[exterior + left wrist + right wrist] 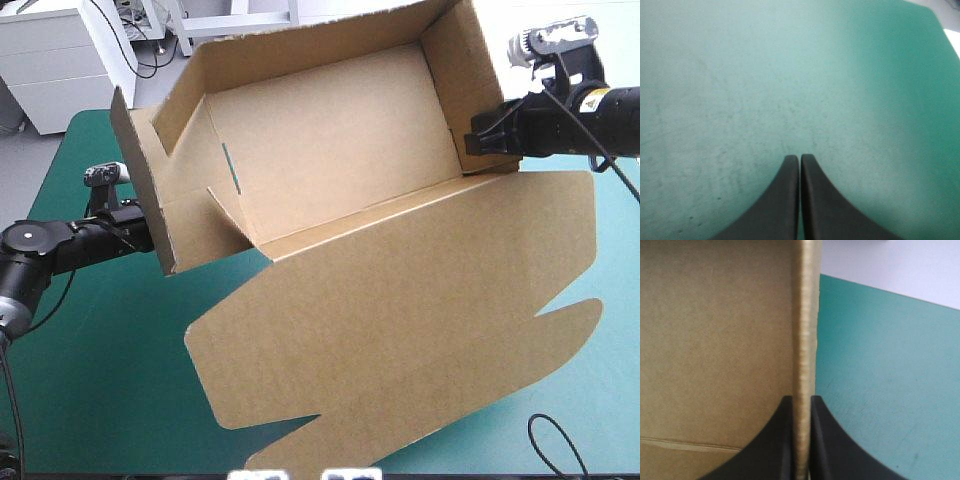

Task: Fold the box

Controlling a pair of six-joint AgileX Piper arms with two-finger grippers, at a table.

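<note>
Right hand (801, 399) pinches the right end wall of the box (340, 140), long axis running left-right, while the left hand (800, 157), closed and seemingly empty, sits at its left wall.

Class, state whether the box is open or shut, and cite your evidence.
Open: the box has walls raised around an exposed inside, and the lid spreads flat beside the tray, not over it.

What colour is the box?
The box is plain brown with no print. The high view shows it best.
</note>
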